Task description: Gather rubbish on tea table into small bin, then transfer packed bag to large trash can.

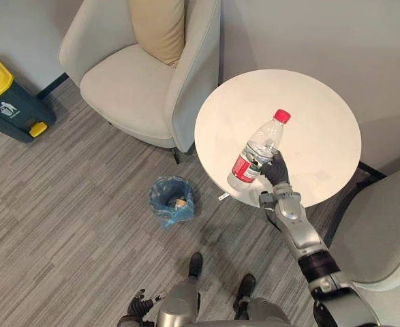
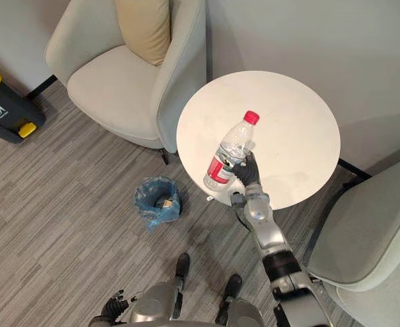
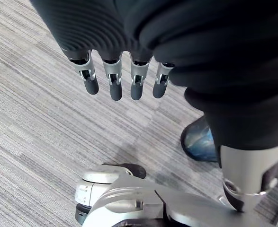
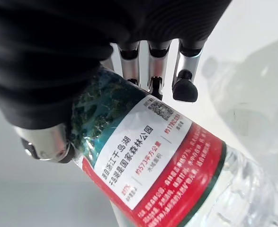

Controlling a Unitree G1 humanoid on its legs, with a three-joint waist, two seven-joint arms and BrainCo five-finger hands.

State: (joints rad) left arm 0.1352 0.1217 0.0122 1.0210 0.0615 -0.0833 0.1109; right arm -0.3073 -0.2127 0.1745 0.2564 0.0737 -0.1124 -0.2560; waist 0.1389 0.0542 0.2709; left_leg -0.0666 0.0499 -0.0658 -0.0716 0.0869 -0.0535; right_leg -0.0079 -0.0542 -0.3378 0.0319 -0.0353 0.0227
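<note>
Fingers [image 4: 184,87] of the right hand [image 1: 276,170] are curled round the bottle [image 1: 257,153], thumb [image 4: 44,142] on the opposite side, gripping at the labelled section. Bottle: clear plastic, red cap [image 1: 282,116], red-and-white label [image 1: 243,167]. It is tilted, cap toward the far right, base toward the near left, over the near edge of the table [image 1: 322,122]; contact between base and tabletop cannot be told. Table: round, white. Left hand [image 3: 112,82] hangs low at the near left above the floor [image 1: 63,204], fingers straight, side by side, holding nothing. Small bin [image 1: 172,201] stands on the floor just near-left of the table, lined with a blue bag [image 1: 160,212], a pale scrap visible inside. Large trash can [image 1: 2,95], dark with a yellow lid, sits at the far left, well apart from the table. Beige armchair [image 1: 138,82] with a tan cushion [image 1: 159,27] stands far left of the table, its side close to the table's rim. Second chair [image 1: 383,231] at the near right.
</note>
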